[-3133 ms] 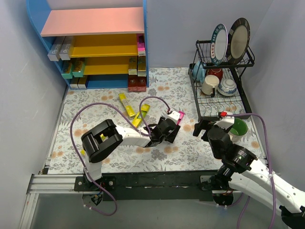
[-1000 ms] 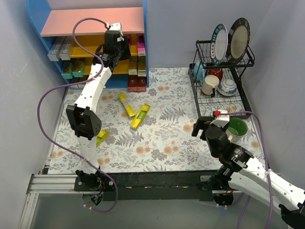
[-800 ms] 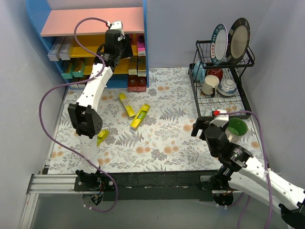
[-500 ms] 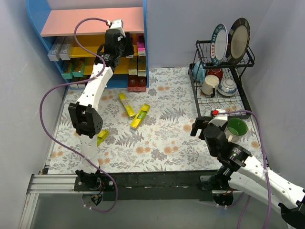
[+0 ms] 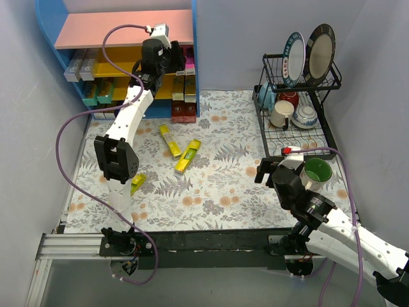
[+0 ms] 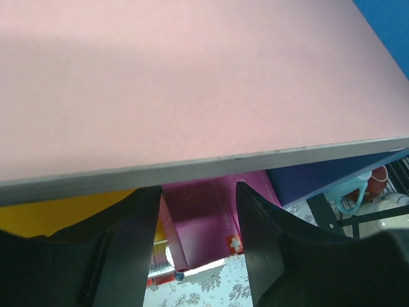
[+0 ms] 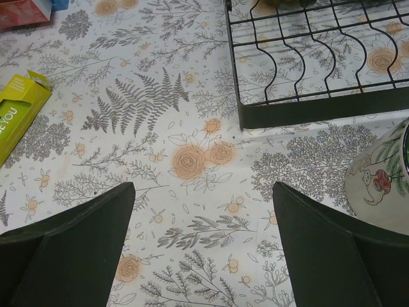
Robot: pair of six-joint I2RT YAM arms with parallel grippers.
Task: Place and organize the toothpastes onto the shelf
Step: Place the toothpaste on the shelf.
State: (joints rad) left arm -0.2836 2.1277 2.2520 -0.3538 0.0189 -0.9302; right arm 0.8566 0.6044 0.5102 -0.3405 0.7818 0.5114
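I am holding my left hand (image 6: 198,192) up under the pink top board of the shelf (image 5: 121,29). Its fingers are sitting narrow on either side of a magenta toothpaste (image 6: 214,220) at the right end of the upper yellow board, and I cannot tell whether I am gripping it. My right hand (image 7: 203,188) is hovering wide and empty over the tabletop (image 5: 223,185). Many boxes are standing on the shelf, so I am judging the job well along, with three yellow toothpastes (image 5: 170,141) lying on the tabletop to be collected.
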